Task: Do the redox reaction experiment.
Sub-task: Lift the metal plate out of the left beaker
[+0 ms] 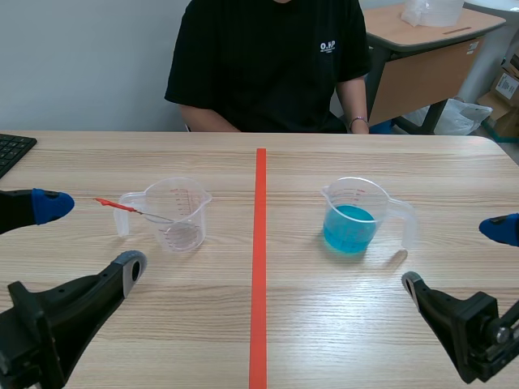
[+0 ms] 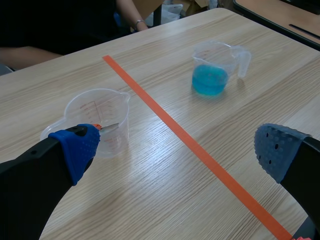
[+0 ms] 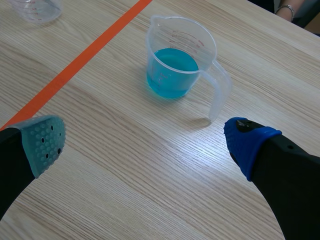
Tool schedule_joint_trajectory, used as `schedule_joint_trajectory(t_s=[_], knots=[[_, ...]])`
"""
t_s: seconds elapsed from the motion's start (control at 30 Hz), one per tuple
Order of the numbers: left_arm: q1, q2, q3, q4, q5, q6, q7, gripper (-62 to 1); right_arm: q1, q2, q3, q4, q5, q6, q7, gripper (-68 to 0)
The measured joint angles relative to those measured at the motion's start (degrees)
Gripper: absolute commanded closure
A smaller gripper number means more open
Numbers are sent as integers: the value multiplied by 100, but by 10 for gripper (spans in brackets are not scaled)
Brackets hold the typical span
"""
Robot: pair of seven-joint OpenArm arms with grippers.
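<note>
On the light wooden table (image 1: 324,324), left of the orange-red tape line (image 1: 260,243), stands a clear plastic measuring cup (image 1: 178,215) with a handle. It holds no liquid that I can see. A thin rod with an orange-red end (image 1: 117,206) leans in it, the red end sticking out over the rim on the handle side. It could be a metal pin or a stirrer; too small to tell.

Right of the tape is a second clear plastic measuring cup with blue liquid (image 1: 353,219), upright and roughly half full, handle pointing to the robot's right. The two cups are well apart.

The left gripper (image 1: 89,235) is spread wide and holds nothing. It is well above the table, near the empty cup on the robot's side, one blue pad just in front of that cup in the wrist view. The right gripper (image 1: 456,257) is also spread wide and empty, near the blue cup's handle but not touching it.

A person in a black shirt (image 1: 268,57) sits across the table, and a black keyboard (image 1: 12,150) corner shows at far left.

Progress: looks like the very start. Nothing is grasped, the blue liquid is all in its own cup, and the rod is dry. Left to do, I judge: grip the blue cup and bring rod and solution together, probably by pouring into the left cup.
</note>
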Motion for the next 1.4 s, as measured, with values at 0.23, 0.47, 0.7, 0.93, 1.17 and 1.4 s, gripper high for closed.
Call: schedule_joint_trajectory(t_s=[0.23, 0.47, 0.7, 0.93, 1.17, 1.4], knots=[[0, 0, 0, 0, 0, 4, 0, -623, 0, 0, 0, 0, 0, 0, 0, -679], [0, 0, 0, 0, 111, 157, 0, -623, 0, 0, 0, 0, 0, 0, 0, -679], [192, 0, -164, -146, 498, 815, 243, -623, 0, 0, 0, 0, 0, -2, 0, -679], [1211, 0, -715, -651, 520, 1174, 243, -623, 0, 0, 0, 0, 0, 0, 0, -679], [2085, 15, -927, -1355, 520, 1167, 90, -623, 0, 0, 0, 0, 0, 0, 0, -679], [2116, 546, -922, -2094, 518, 1298, -55, -623, 2, 0, 0, 0, -2, 22, 2, -679]])
